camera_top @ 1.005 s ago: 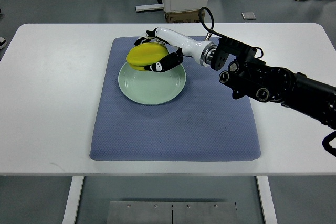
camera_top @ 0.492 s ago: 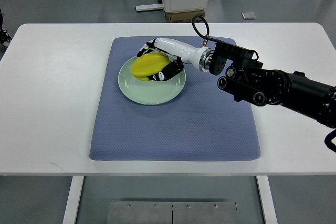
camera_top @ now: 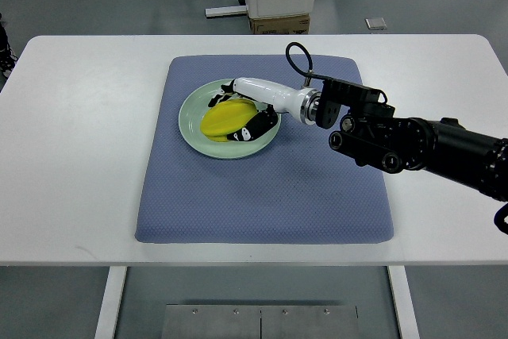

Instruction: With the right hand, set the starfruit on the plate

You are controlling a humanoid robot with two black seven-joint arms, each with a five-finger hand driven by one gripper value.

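Note:
A yellow starfruit (camera_top: 221, 119) lies low over the pale green plate (camera_top: 193, 136), which sits on the blue mat's far part. My right hand (camera_top: 235, 117) reaches in from the right on a white forearm and black arm, its dark fingers curled round the fruit from both sides. Whether the fruit rests on the plate I cannot tell. The left arm does not show.
The blue mat (camera_top: 262, 188) covers the middle of the white table (camera_top: 79, 156). A white pedestal with a cardboard box (camera_top: 278, 23) stands behind the table's far edge. A black cable loop (camera_top: 298, 57) rises from the right wrist.
The right hand has lowered the starfruit from above the plate's far rim down into the plate, moving slightly toward me. The arm has dropped with it.

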